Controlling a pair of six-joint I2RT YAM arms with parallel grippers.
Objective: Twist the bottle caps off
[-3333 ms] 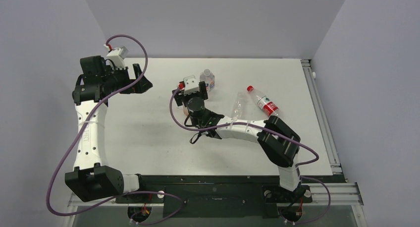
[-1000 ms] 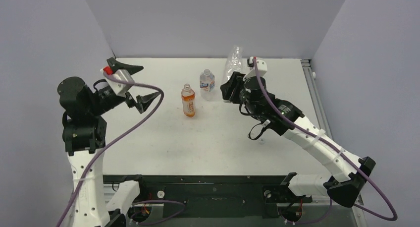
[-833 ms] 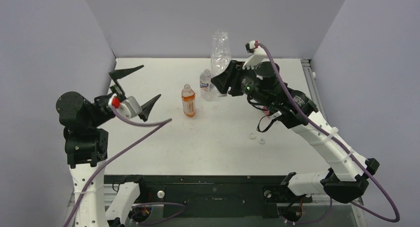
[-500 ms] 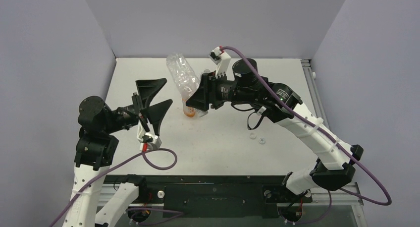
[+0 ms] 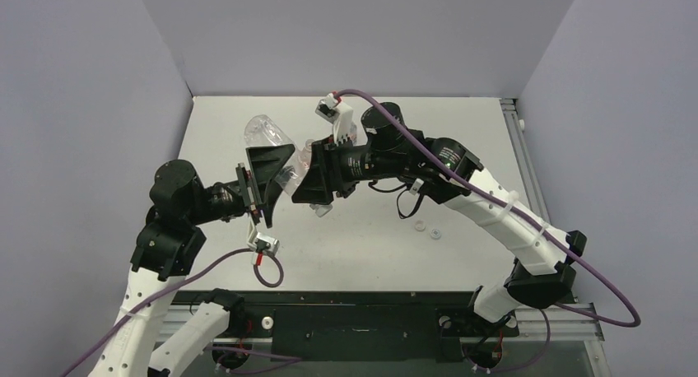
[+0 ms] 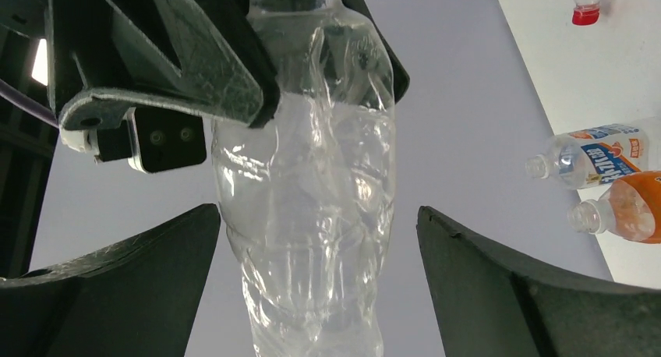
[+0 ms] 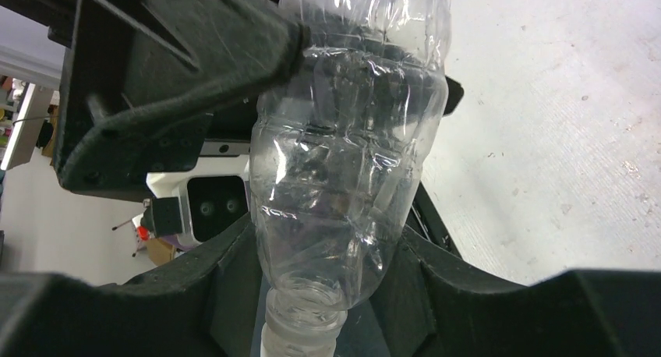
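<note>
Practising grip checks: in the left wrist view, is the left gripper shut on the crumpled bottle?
No, the left gripper stands open, gaps either side of the crumpled bottle.

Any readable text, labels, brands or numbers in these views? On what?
Small bottle label: blue and red print, too blurred to read.
Crumpled clear bottle: no label.
Orange bottle: no print in view.
Nothing legible anywhere else.
</note>
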